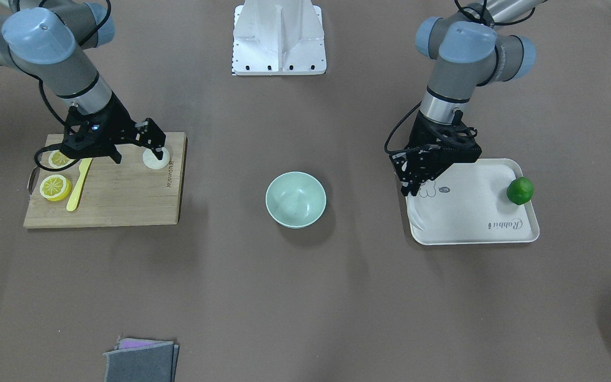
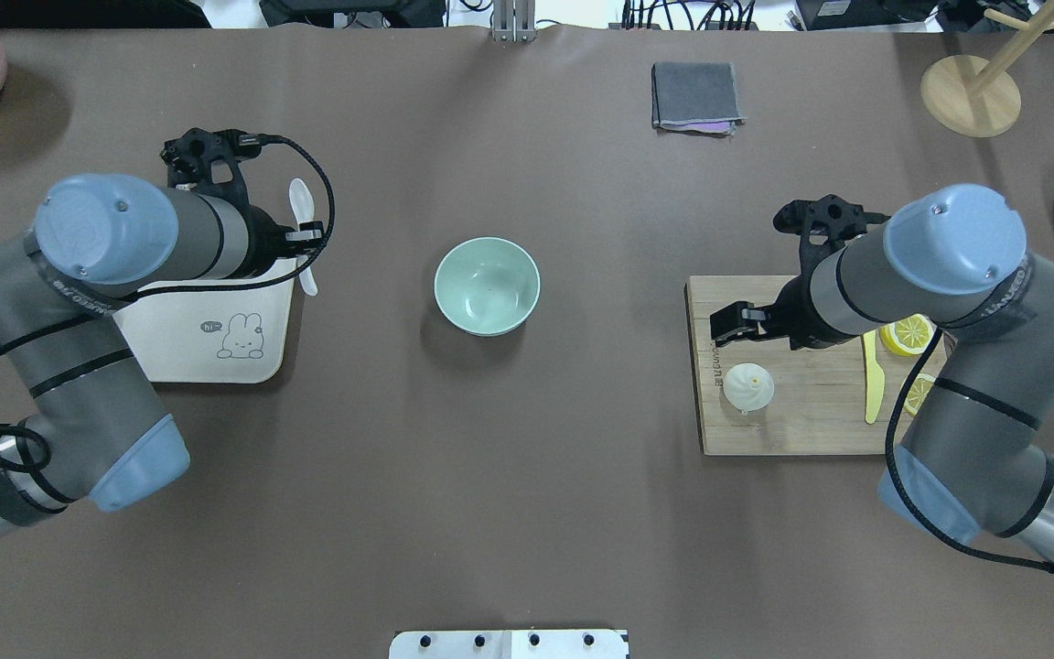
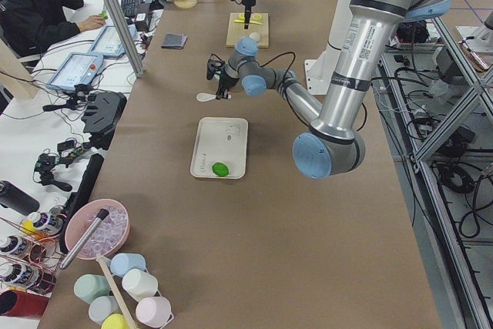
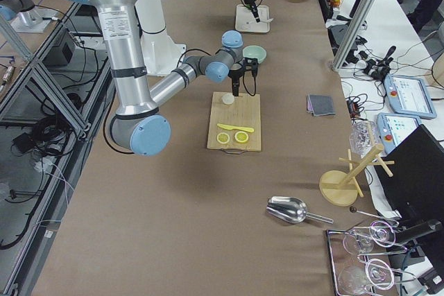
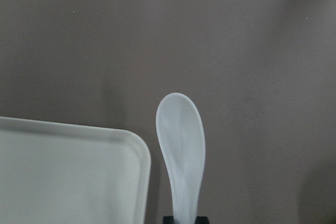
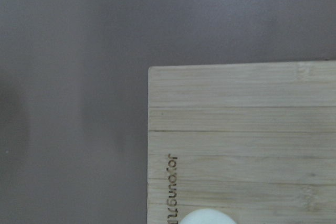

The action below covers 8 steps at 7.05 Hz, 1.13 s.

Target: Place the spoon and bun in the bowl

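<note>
At the left gripper, jaws were clamped on the spoon handle, with the scoop just beside the tray corner on the bowl side. Bowl sat empty at table centre. Right gripper hovered over the board near the bun; its jaws were wide open. Judgement: carry spoon level over bowl and lower before release. Centre right gripper on bun and squeeze lightly.
</note>
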{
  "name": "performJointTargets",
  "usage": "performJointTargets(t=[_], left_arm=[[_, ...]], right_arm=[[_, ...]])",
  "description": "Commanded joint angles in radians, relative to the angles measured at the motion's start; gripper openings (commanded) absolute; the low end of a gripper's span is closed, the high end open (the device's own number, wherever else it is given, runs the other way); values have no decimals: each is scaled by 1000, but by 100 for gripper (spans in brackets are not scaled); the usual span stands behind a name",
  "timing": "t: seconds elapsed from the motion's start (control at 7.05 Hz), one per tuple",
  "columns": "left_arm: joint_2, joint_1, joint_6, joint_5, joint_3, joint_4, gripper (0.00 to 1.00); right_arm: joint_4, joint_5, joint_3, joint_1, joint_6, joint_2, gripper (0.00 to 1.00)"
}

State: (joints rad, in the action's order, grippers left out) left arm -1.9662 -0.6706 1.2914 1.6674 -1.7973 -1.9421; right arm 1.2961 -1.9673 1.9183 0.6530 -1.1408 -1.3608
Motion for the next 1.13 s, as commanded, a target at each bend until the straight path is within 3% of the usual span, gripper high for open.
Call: performJointTargets(t=[0.0, 0.28, 0.43, 0.57, 0.71, 0.99], left_arm=[[-46, 3, 25, -2, -1, 52, 0], [-59, 12, 26, -2, 4, 52, 0], [-62, 16, 34, -2, 1, 52, 0], [-75, 29, 42, -3, 1, 52, 0], [-85, 46, 69, -6, 6, 52, 0], [-89, 55, 74, -11, 10, 52, 0]], right_arm=[[9, 44, -14, -73, -8, -12, 100], [14, 48, -45, -82, -8, -27, 97], [14, 48, -65, -81, -10, -30, 82], [14, 45, -62, -81, -23, -27, 22], [14, 41, -56, -73, -23, -20, 0], [9, 22, -51, -38, -23, -15, 0]])
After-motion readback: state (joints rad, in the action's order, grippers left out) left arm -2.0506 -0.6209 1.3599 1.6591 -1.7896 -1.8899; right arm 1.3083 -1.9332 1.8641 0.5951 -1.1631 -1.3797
